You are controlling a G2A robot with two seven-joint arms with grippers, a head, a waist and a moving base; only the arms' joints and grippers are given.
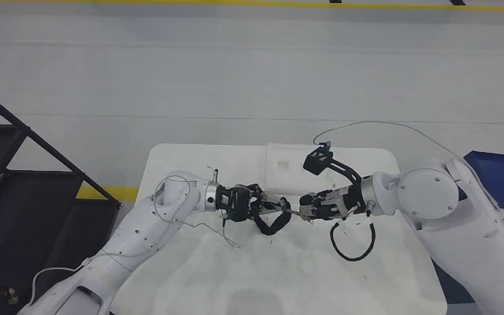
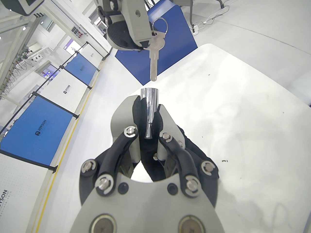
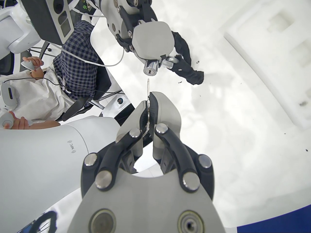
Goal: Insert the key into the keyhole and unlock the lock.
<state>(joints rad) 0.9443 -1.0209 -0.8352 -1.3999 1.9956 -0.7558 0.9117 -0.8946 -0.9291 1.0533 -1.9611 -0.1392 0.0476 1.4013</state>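
Observation:
My left gripper (image 2: 147,107) is shut on the lock (image 2: 149,105), a chrome cylinder with a black cable (image 3: 187,66) hanging from it. Its keyhole end (image 3: 150,69) faces my right gripper. My right gripper (image 3: 148,103) is shut on the head of a silver key (image 2: 154,54) with a ring on it. The blade points at the lock, its tip a short gap away from the keyhole and roughly in line with it. In the top view the two grippers meet above the middle of the white table (image 1: 378,283), left gripper (image 1: 272,209) facing right gripper (image 1: 303,208).
A white foam tray (image 3: 274,39) with recesses lies at the back of the table. A loop of black cable (image 1: 352,240) hangs below the right arm. A seated person with hand controllers is beyond the table edge.

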